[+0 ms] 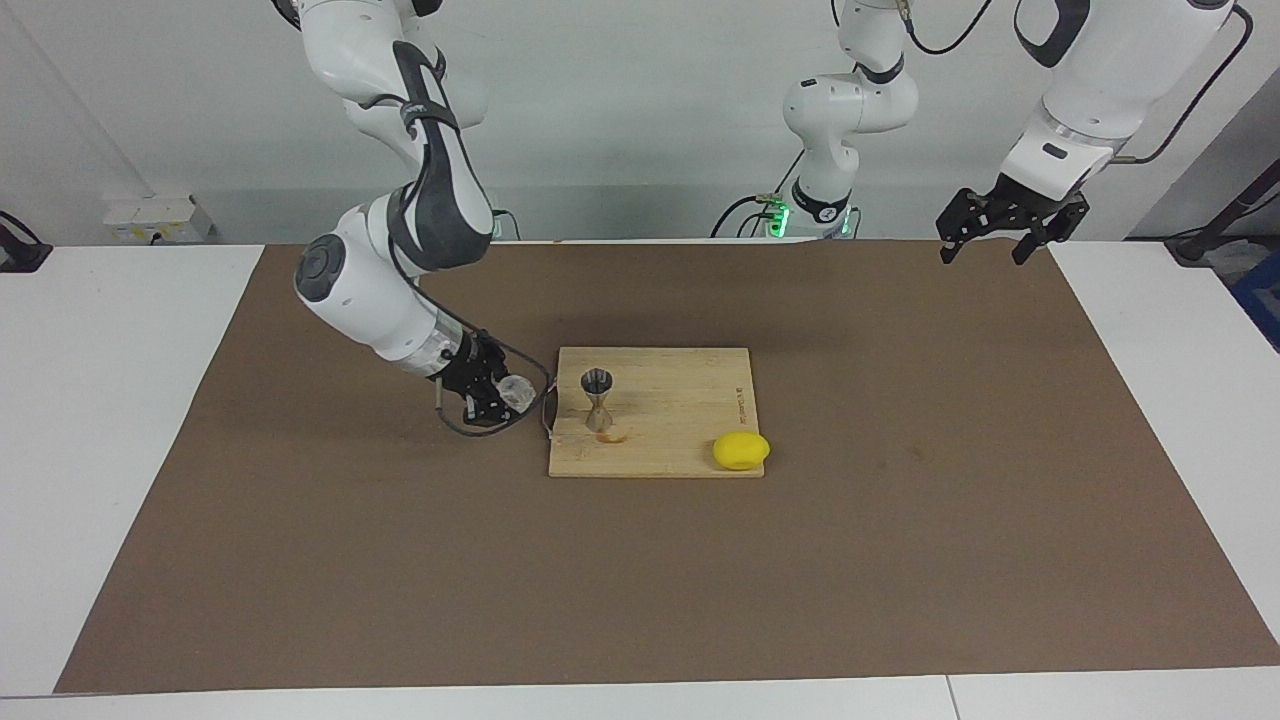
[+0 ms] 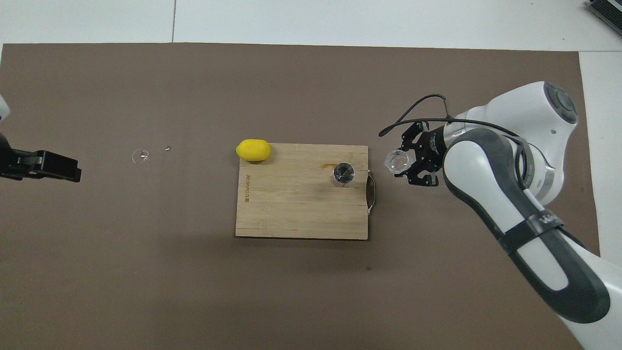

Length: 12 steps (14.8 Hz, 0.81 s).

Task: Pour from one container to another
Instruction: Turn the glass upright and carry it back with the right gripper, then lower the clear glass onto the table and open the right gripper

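The clear glass tumbler (image 1: 516,392) sits between the fingers of my right gripper (image 1: 500,397), just off the end of the wooden cutting board (image 1: 680,395) toward the right arm's end of the table. The gripper is shut on it and holds it low over the brown mat; both also show in the overhead view, the tumbler (image 2: 397,161) and the gripper (image 2: 410,164). The metal jigger (image 1: 598,398) stands upright on the board beside the tumbler, and shows from above (image 2: 344,173). My left gripper (image 1: 985,250) waits open and empty, raised over the mat's edge near its base (image 2: 46,166).
A yellow lemon (image 1: 741,450) lies at the board's corner farthest from the robots (image 2: 253,149). The board (image 2: 291,209) has a metal handle (image 2: 371,194) at the end by the tumbler. A small clear ring mark (image 2: 140,155) lies on the mat toward the left arm's end.
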Tool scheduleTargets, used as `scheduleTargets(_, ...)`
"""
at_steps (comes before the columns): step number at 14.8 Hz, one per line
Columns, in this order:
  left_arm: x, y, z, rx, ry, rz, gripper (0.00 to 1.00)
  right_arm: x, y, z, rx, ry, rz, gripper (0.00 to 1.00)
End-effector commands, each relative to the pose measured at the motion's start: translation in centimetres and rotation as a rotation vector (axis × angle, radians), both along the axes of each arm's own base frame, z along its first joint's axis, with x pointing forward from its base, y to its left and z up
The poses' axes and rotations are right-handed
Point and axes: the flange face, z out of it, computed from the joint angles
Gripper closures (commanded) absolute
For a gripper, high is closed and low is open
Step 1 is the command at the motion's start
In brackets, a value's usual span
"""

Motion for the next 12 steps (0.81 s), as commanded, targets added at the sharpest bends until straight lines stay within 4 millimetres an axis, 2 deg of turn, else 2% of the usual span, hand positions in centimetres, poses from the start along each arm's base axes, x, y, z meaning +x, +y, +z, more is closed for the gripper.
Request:
scheduleTargets(1,-0.3,0.3,0.2,0.001,0.007,-0.01,0.0,-1.2,-3.9,-1.7,0.09,-0.02,-0.013,1.0)
scheduleTargets(6,-0.3,0.3,0.2,-0.001,0.007,-0.01,0.0,-1.6,-10.6,-5.5,0.188,-0.026,-0.032,1.0)
scheduleTargets(10,-0.3,0.3,0.2,0.001,0.007,-0.01,0.0,-1.9,-14.3,-8.5,0.265,-0.026,-0.048,1.0)
scheduleTargets(12,-0.3,0.3,0.2,0.001,0.007,-0.01,0.0,-2.1,-15.0,-9.6,0.284,-0.032,-0.039,1.0)
